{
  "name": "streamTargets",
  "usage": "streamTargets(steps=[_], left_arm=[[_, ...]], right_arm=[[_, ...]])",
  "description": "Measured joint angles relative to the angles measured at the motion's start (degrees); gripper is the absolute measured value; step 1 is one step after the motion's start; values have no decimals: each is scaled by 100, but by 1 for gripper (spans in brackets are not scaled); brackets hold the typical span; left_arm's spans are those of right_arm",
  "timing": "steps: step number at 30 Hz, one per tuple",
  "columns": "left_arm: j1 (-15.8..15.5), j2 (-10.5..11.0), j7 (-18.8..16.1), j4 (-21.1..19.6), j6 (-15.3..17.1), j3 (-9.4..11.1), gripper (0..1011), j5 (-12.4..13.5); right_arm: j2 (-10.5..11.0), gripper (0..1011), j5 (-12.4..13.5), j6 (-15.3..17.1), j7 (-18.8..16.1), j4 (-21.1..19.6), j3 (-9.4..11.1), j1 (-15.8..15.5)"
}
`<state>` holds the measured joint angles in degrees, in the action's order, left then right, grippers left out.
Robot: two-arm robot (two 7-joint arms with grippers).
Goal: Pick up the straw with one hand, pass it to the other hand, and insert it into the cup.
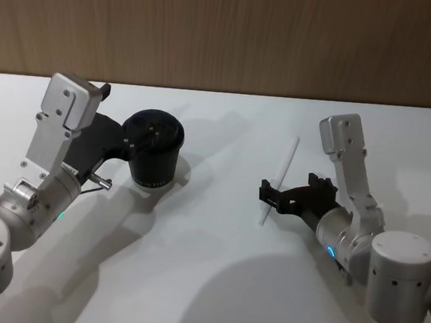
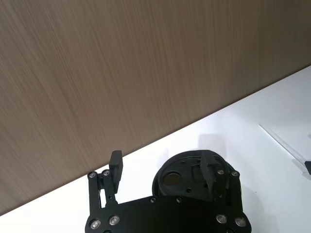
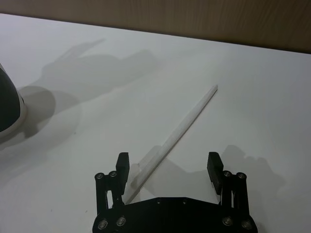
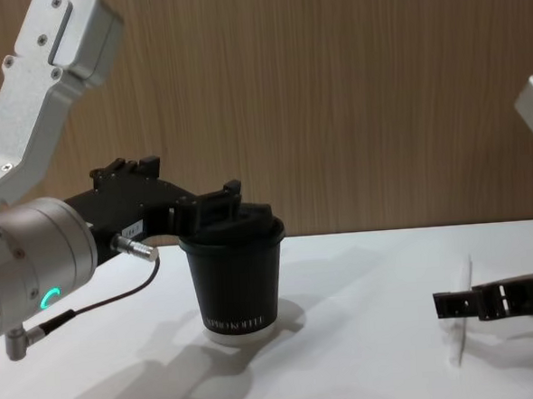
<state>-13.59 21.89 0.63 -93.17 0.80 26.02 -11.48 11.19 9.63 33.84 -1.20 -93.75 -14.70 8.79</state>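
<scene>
**Straw on the tabletop inside the open right claw**

Your straw (image 1: 284, 171) lies on the white tabletop (image 1: 205, 281) at about 3 o'clock from the cup (image 1: 151, 163). Its far end points between 12 and 1 o'clock. That end stops short of the tabletop's back edge, where the wood wall (image 1: 226, 34) rises. A broad bare stretch of tabletop separates the straw from the cup, so you have room on both sides of it.

Your right claw (image 3: 167, 167) is spread wide around the straw's near end. The straw runs between the fingers, much closer to one finger (image 3: 122, 167) than the other. Neither finger has closed on it, so the claw holds nothing.

The cup stands upright with its lid on, toward 9 o'clock on the tabletop. Your left claw (image 2: 164, 167) sits at lid height, also spread wide and holding nothing. One finger (image 2: 211, 174) reaches over the lid's rim, and you cannot tell whether it touches.
</scene>
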Motion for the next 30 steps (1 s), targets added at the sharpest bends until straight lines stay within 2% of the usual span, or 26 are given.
streamTargets(steps=[23,29,30], left_arm=[[0,0,0,0,0,0,1003,0],[0,0,0,0,0,0,1003,0],[0,0,0,0,0,0,1003,0]], right_arm=[[-48,1001,-127,104,-61,-3,1,-54],[-64,904,-148,129,-73,-9,10,-65],[-68,860,-151,139,-76,-10,13,-67]])
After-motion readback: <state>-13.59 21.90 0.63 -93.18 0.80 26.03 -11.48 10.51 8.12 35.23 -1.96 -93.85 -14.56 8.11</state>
